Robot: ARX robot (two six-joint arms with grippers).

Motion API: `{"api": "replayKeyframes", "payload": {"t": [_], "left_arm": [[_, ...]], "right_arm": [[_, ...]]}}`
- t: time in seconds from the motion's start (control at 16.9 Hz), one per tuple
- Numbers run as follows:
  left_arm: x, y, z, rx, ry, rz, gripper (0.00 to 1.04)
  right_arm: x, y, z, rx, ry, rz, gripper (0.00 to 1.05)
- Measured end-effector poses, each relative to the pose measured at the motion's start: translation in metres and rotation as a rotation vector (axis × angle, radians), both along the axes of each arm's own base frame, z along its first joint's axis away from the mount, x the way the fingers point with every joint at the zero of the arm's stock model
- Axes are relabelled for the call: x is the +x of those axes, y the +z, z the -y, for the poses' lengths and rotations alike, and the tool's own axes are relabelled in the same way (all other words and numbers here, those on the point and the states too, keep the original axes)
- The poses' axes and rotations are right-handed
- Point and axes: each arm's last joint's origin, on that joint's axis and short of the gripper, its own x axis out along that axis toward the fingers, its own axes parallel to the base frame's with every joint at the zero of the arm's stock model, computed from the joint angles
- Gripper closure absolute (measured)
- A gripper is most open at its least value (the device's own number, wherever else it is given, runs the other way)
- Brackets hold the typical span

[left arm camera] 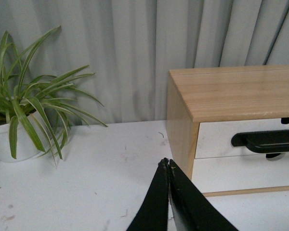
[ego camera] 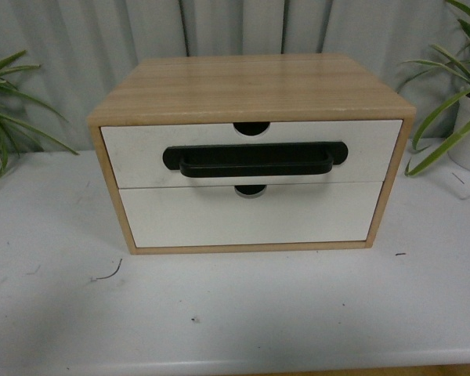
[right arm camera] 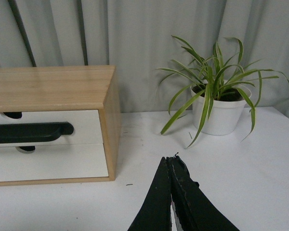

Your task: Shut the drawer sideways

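White drawer (ego camera: pixel 141 145) with a black bar handle (ego camera: pixel 254 160) and a half-round notch (ego camera: pixel 252 128) fills the upper slot of a wood cabinet (ego camera: pixel 251 90) at the centre of the front view. Its front looks wider than the plain lower drawer (ego camera: pixel 251 215) but sits between the cabinet's side walls, flush with that drawer, so it is shut. The cabinet sits on a white table (ego camera: pixel 235 313), with a plant at the left edge (ego camera: pixel 0 125) and another at the upper right (ego camera: pixel 454 94). The left gripper (left arm camera: pixel 166 163) has its fingers pressed together on nothing, as does the right gripper (right arm camera: pixel 171 159); both hang above the table, apart from the cabinet.
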Motion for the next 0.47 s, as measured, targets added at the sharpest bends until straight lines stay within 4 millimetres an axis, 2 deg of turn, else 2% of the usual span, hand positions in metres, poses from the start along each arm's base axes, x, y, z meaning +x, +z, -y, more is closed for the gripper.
{"api": "replayKeyframes", "payload": {"t": [0.18, 0.47], "left_arm": [[-0.006, -0.016, 0.000, 0.001, 0.000, -0.010, 1.03], [-0.014, -0.028, 0.000, 0.001, 0.000, -0.010, 1.03]], "right_arm": [[0.000, -0.012, 0.000, 0.000, 0.000, -0.008, 1.03], [0.000, -0.025, 0.000, 0.000, 0.000, -0.006, 1.03]]}}
